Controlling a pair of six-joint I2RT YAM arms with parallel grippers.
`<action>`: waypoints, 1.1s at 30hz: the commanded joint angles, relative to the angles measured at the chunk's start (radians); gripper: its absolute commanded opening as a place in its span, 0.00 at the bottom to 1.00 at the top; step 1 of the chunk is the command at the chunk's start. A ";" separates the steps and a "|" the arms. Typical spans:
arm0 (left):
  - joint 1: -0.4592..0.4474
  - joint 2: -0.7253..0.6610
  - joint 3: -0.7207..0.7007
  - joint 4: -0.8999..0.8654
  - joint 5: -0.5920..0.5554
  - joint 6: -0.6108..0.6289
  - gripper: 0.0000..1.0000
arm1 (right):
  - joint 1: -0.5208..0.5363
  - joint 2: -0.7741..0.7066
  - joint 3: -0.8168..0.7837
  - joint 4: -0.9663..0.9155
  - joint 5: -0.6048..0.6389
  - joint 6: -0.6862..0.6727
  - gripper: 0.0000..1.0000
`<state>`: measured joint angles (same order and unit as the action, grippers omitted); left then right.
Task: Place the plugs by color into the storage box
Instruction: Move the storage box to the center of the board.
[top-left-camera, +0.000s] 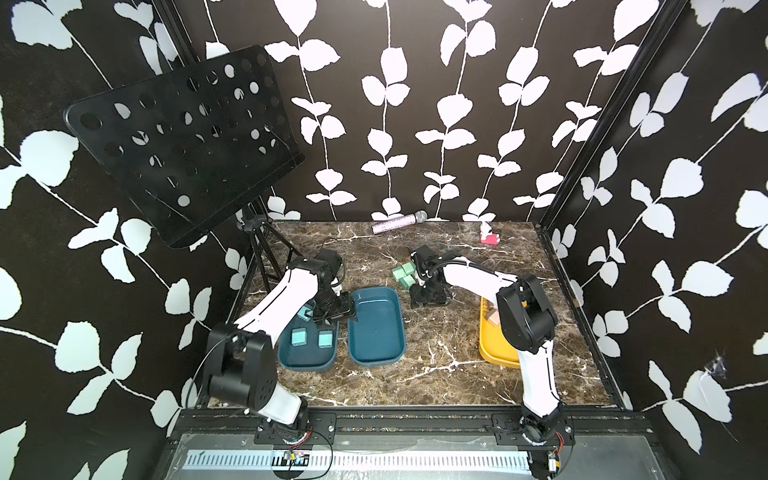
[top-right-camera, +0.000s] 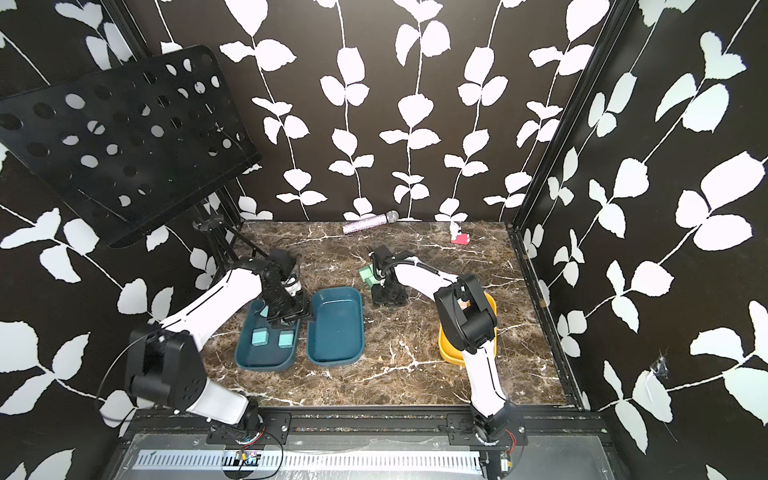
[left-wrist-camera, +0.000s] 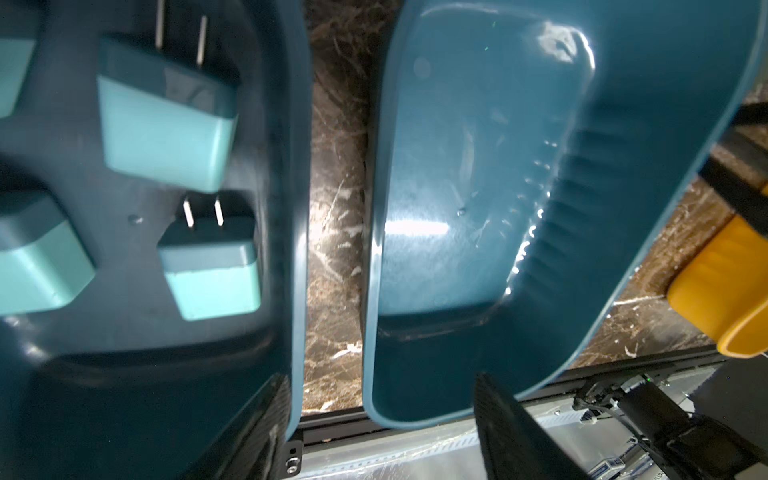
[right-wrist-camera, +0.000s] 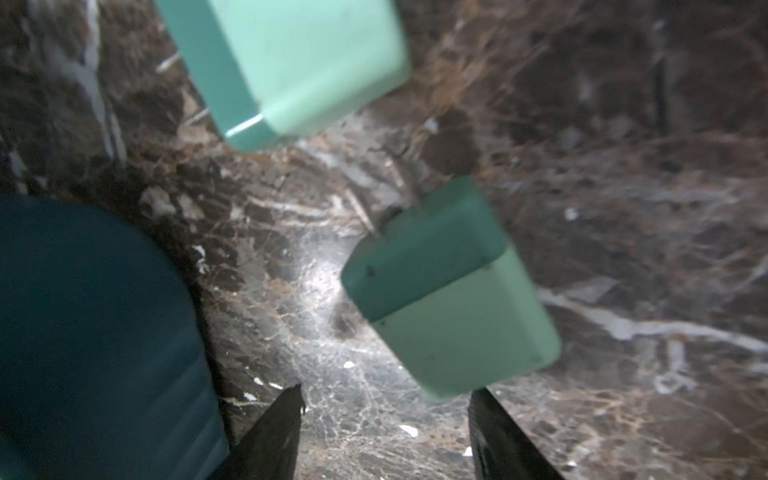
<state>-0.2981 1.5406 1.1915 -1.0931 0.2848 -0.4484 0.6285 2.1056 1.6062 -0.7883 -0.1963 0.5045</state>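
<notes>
Overhead, mint plugs (top-left-camera: 404, 277) cluster on the worktop (top-left-camera: 436, 353) beside the right pincer (top-left-camera: 430, 302); the left wrist view shows the left pincer (left-wrist-camera: 382, 380) spread, empty, near trayed blue plugs (left-wrist-camera: 166, 137); the right wrist view shows open jaws facing one probably light, rigid, slick plug (right-wrist-camera: 453, 316), best pinched across flat sides.

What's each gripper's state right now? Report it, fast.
Left gripper: open, holding nothing.
Right gripper: open, holding nothing; mint plug lies just ahead.

A perforated black music stand (top-left-camera: 183, 141) rises at the far left of the marble counter (top-left-camera: 449, 353). A glittery microphone (top-left-camera: 399, 222) and a pink-red toy figure (top-left-camera: 489, 237) sit along its back edge.
</notes>
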 joint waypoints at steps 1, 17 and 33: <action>0.005 0.034 0.048 0.031 -0.014 0.022 0.71 | 0.013 -0.022 -0.029 -0.004 0.017 0.006 0.62; -0.088 0.225 0.113 0.050 -0.087 0.032 0.56 | 0.006 -0.227 -0.210 0.013 0.081 0.043 0.69; -0.168 0.223 0.099 -0.005 -0.166 0.137 0.15 | -0.045 -0.080 0.070 -0.080 0.102 -0.081 0.70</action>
<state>-0.4576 1.8023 1.3025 -1.0569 0.1219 -0.3416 0.5880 1.9690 1.6230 -0.8146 -0.1070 0.4744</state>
